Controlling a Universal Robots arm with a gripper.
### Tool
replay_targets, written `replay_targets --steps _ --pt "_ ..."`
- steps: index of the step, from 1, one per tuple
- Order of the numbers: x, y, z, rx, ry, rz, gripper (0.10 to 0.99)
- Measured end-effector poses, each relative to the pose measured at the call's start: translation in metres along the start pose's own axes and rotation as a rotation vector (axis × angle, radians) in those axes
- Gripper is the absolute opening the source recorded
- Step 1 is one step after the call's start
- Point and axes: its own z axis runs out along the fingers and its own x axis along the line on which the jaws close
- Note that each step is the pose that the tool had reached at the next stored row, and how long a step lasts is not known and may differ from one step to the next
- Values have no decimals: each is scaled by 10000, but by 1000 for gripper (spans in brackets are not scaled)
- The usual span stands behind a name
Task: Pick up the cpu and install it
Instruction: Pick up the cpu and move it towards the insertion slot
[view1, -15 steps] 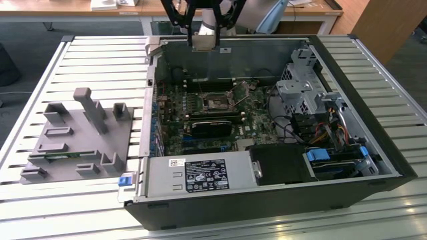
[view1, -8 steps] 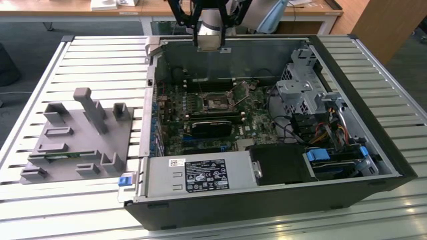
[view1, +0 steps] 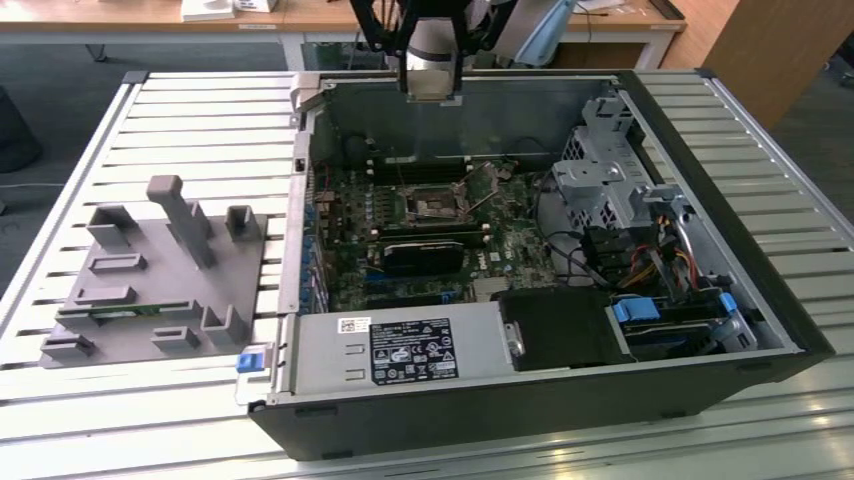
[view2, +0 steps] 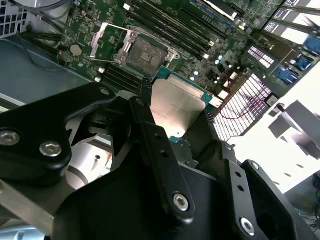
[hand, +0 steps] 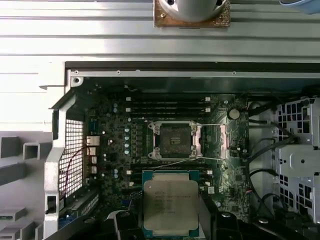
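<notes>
A slatted metal table (view1: 200, 110) carries an open computer case (view1: 534, 400) lying on its side, with a grey moulded holder (view1: 134, 300) on the exterior view's left. The arm (view1: 434, 45) hangs over the case's far wall. In both wrist views the gripper (view2: 176, 109) is clamped on the cpu (hand: 171, 207). Its black fingers (view2: 150, 130) press against two opposite edges, so the chip sits squarely between them. The cpu is held in the air above the motherboard (hand: 115, 150), clear of the socket (hand: 175, 141), whose contact field lies bare. The chip is slightly oblong, its long axis running up and down in the first wrist view. Its silver lid faces the wrist cameras, and in the first wrist view its edges run parallel to the socket's.
</notes>
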Motion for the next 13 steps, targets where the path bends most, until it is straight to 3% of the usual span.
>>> replay_targets --steps 7,13 --pt "-99 24 17 0 0 0 533" --pt "-240 52 29 1 1 0 533"
